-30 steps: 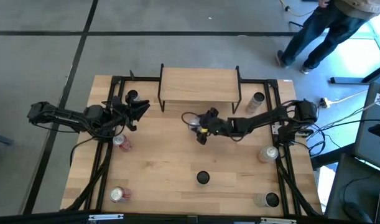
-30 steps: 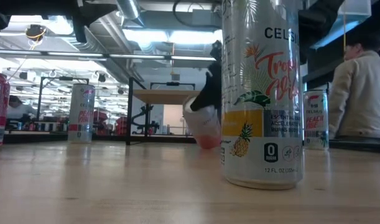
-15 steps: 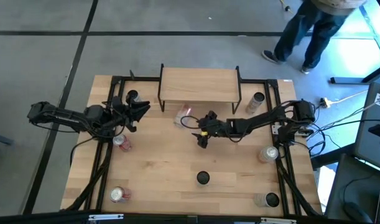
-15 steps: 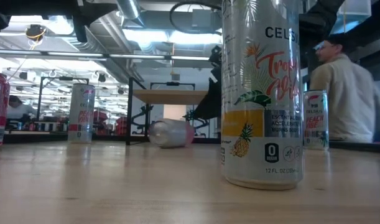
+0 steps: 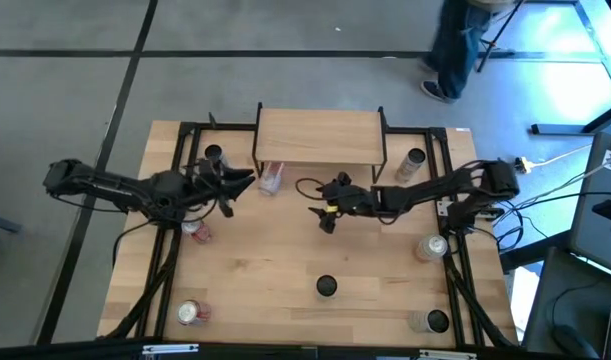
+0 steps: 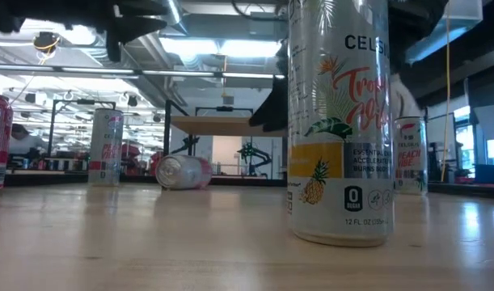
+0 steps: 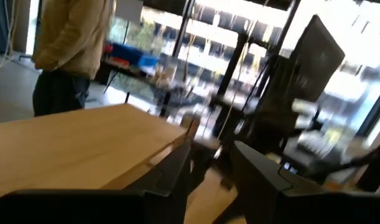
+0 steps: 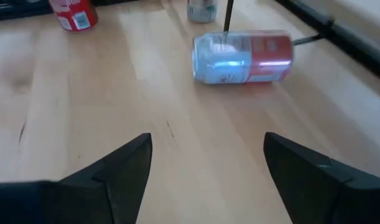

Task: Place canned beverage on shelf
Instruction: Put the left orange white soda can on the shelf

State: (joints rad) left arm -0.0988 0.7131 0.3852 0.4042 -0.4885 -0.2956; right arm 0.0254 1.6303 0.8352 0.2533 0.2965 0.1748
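So right up front sits a tall white pineapple-print can (image 6: pixel 339 121), upright and nowhere near the action. Further in, the right gripper (image 5: pixel 330 207) hangs over the wooden tabletop (image 5: pixel 285 270) with its fingers spread wide and empty. The silver-and-red can (image 5: pixel 272 177) lies tipped on its side by the front left leg of the small light-wood shelf on black legs (image 5: pixel 320 135), not on top. Left gripper (image 5: pixel 243 181) points at it, fingers parted, probably lining up a grab.
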